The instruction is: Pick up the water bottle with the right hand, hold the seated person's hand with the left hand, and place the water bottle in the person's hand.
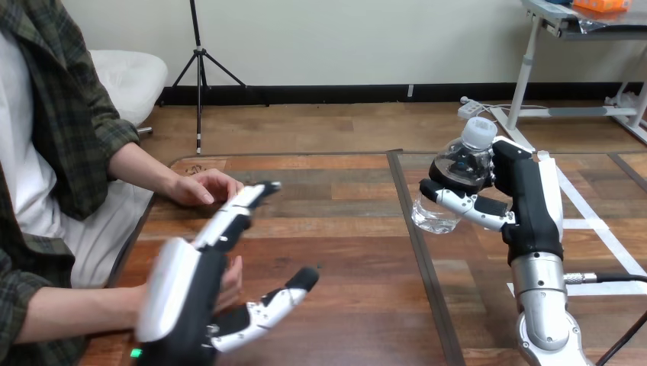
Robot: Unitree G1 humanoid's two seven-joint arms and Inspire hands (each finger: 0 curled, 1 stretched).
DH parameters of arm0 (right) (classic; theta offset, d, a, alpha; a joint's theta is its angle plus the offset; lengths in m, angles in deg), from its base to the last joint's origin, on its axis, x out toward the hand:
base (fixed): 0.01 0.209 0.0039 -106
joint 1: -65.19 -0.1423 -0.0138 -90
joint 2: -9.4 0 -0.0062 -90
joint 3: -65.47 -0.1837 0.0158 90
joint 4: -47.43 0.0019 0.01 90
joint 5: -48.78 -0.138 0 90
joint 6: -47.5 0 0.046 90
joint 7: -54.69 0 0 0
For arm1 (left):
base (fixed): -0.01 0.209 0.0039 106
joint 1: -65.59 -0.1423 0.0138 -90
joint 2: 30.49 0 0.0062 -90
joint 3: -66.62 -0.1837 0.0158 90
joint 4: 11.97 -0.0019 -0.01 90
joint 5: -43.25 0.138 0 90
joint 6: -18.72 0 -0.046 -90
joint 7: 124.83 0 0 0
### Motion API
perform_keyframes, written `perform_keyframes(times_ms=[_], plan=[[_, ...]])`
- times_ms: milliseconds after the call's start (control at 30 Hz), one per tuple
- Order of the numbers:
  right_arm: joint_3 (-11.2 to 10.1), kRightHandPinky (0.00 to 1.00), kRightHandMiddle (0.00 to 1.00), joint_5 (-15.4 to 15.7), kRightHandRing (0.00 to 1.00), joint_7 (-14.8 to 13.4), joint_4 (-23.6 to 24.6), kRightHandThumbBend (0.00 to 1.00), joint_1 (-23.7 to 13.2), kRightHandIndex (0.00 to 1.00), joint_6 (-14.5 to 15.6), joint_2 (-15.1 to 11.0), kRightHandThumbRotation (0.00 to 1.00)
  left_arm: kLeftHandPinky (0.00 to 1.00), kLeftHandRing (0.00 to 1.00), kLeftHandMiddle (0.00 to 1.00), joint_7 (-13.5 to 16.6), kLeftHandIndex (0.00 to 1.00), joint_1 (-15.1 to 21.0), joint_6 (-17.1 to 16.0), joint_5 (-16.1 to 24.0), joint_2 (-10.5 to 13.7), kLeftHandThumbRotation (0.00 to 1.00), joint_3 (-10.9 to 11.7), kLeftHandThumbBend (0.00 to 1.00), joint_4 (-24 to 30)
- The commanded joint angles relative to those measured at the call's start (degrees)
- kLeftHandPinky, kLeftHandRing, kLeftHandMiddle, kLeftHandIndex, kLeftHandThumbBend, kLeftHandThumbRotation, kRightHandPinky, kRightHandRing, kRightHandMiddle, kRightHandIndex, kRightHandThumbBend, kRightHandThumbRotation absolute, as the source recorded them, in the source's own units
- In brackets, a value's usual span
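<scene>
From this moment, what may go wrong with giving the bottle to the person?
1. The right hand grips the water bottle tilted, across the table from the person; it may slip on the way over.
2. The left hand is open, its fingers straight, in front of the person's nearer hand and not curled round it; closing carelessly might pinch or miss it.

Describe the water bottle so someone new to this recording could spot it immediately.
Start at the wooden table and look to its right side, where the robot's right hand stands on a silver forearm. Its fingers are curled round the water bottle, which leans with its cap up. It is the one clear, white-capped thing among black-and-white machine parts.
</scene>
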Motion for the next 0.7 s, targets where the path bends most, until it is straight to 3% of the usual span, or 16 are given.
perform_keyframes(times_ms=[0, 233, 667], plan=[[0.17, 0.39, 0.48, -0.12, 0.42, 0.07, 4.98, 0.75, -1.49, 0.55, -2.18, 0.31, 0.00, 0.74, 0.86, 0.90, 0.83, 0.86, 0.05, 3.46, 2.25, 2.04, 0.00, 3.49, 0.78, 6.27], [0.39, 0.37, 0.48, -0.28, 0.41, 1.22, 6.73, 0.74, -0.18, 0.55, -2.92, 0.57, 0.00, 0.71, 0.85, 0.90, 0.36, 0.86, -1.38, 10.99, 7.98, 3.63, 0.00, 6.49, 0.83, 11.67], [0.51, 0.41, 0.50, -1.43, 0.45, 4.39, 8.52, 0.73, 1.60, 0.54, -4.72, 1.31, 0.00, 0.69, 0.81, 0.86, -2.80, 0.81, -2.35, 19.82, 14.15, 8.46, 0.00, 9.03, 0.91, 16.11]])
